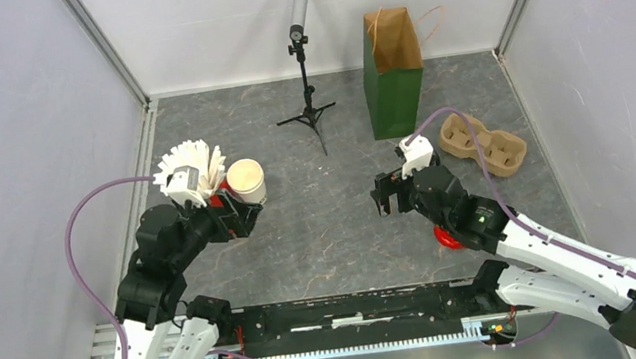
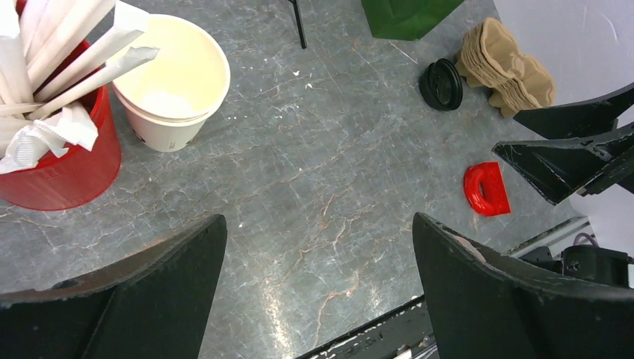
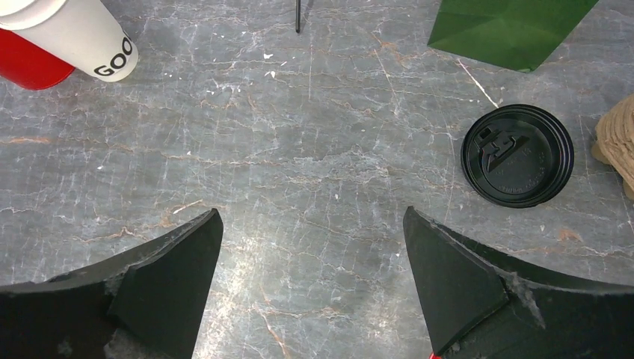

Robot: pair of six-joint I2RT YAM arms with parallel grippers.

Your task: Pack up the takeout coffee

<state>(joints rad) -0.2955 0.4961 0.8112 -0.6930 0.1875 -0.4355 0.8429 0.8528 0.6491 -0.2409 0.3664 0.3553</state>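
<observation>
The takeout coffee is a cream paper cup [image 1: 247, 181] standing upright at the left, its top open and no lid on it. The same cup [image 2: 173, 82] shows empty in the left wrist view. Its black lid [image 3: 517, 155] lies flat on the table by itself, near the green paper bag [image 1: 393, 74]. My left gripper [image 1: 241, 216] hovers just in front of the cup, open and empty [image 2: 320, 221]. My right gripper [image 1: 387, 194] is open over bare table at mid-right [image 3: 312, 212], with the lid ahead and to its right.
A red cup of white sticks [image 1: 194, 172] touches the cup's left side. A brown cardboard carrier [image 1: 482, 143] lies right of the bag. A black tripod stand [image 1: 310, 107] stands at the back centre. A small red piece [image 2: 486, 188] lies under the right arm.
</observation>
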